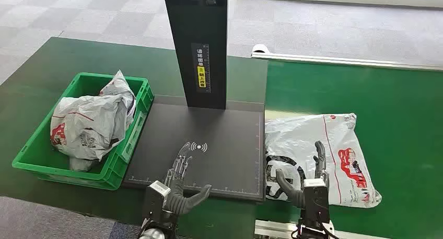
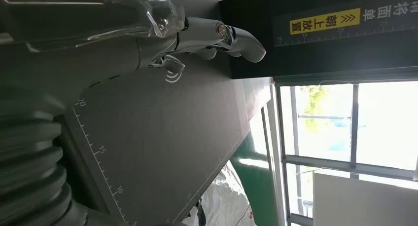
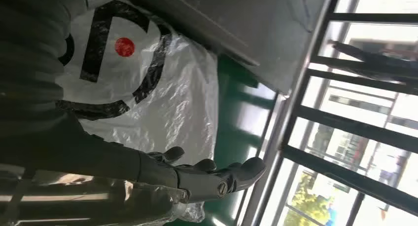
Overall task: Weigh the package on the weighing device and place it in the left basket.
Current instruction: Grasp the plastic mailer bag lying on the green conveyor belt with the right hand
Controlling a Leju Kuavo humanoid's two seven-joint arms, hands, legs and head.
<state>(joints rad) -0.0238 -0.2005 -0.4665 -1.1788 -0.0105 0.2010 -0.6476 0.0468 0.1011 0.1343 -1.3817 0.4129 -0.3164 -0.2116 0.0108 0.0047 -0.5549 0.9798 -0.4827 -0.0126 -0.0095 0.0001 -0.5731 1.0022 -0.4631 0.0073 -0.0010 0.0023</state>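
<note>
From the head view you see the package (image 1: 318, 158) lying flat on the green table (image 1: 407, 124) just right of the weighing device (image 1: 209, 145), with your right hand (image 1: 308, 179) over it, fingers spread and empty. Your left hand (image 1: 180, 184) hovers spread over the platform, beside the left basket (image 1: 31, 163). In the left wrist view your fingers (image 2: 236, 38) reach over the platform, holding nothing; in the right wrist view your fingers (image 3: 222, 179) are extended above the white bag (image 3: 162, 97).

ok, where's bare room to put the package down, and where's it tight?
The scale platform is bare, bordered by the black column behind, the green basket to its left and the white package to its right; only the open left robot hand hovers over its near edge. Green belt right of the package is free. The basket is crowded with bags.
</note>
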